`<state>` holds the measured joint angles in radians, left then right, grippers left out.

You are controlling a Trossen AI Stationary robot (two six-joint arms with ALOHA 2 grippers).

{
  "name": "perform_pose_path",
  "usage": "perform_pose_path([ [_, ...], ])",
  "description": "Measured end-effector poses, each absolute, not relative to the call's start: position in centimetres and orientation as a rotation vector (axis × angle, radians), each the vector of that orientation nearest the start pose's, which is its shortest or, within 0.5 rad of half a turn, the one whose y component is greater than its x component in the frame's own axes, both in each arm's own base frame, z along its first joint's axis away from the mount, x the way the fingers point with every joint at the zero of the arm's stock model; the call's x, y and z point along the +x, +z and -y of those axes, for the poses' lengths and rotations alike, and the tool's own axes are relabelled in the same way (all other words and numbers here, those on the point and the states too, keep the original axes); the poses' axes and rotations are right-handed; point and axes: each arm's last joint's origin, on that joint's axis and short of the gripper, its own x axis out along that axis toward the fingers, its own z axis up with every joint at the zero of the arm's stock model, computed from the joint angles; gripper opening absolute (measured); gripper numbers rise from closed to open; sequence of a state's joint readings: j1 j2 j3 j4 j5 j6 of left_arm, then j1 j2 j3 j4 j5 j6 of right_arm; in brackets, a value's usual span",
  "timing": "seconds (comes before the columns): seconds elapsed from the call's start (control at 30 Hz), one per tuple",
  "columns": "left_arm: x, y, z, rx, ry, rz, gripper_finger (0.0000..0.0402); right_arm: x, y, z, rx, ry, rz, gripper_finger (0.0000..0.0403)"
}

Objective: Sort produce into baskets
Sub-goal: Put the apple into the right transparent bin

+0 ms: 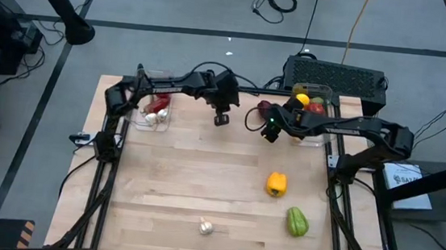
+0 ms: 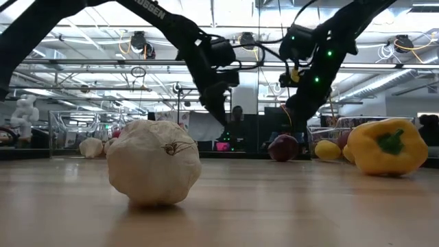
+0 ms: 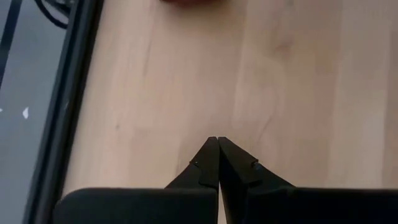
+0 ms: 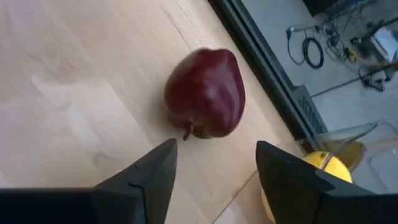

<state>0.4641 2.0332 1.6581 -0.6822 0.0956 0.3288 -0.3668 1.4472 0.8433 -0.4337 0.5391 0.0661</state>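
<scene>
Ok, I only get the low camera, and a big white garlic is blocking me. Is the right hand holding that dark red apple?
Observer: No. The right hand is open, and the red apple lies on the table just ahead of its fingers, not gripped.
Operator: What about the left hand?
Observer: The left hand is shut on nothing, above bare wood.
Operator: Any veggies I can't see?
Observer: A green pepper lies near the yellow pepper, on the right arm's side.
</scene>
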Motion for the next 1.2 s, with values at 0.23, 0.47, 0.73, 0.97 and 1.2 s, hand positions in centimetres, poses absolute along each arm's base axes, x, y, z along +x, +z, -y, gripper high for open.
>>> perform_pose_path([
  [0.23,38.1,22.1,-20.5,0.044,0.146,-1.086,0.0002,24.8,18.4,12.2,0.023,-0.881,-1.060,0.0223],
  [0.47,38.3,22.6,-22.0,0.121,0.169,-1.001,0.0002,24.4,18.1,13.1,0.214,-0.927,-1.007,0.0224],
  [0.73,38.6,23.3,-23.1,0.222,0.185,-0.913,0.0002,24.4,18.3,14.0,0.371,-1.010,-0.893,0.0224],
  [0.97,38.6,23.1,-22.7,0.186,0.185,-0.929,0.0002,24.4,18.3,13.9,0.418,-1.033,-0.859,0.0224],
  [1.2,38.6,23.0,-22.4,0.165,0.184,-0.938,0.0002,25.4,18.4,12.2,0.437,-0.991,-0.840,0.0224],
])
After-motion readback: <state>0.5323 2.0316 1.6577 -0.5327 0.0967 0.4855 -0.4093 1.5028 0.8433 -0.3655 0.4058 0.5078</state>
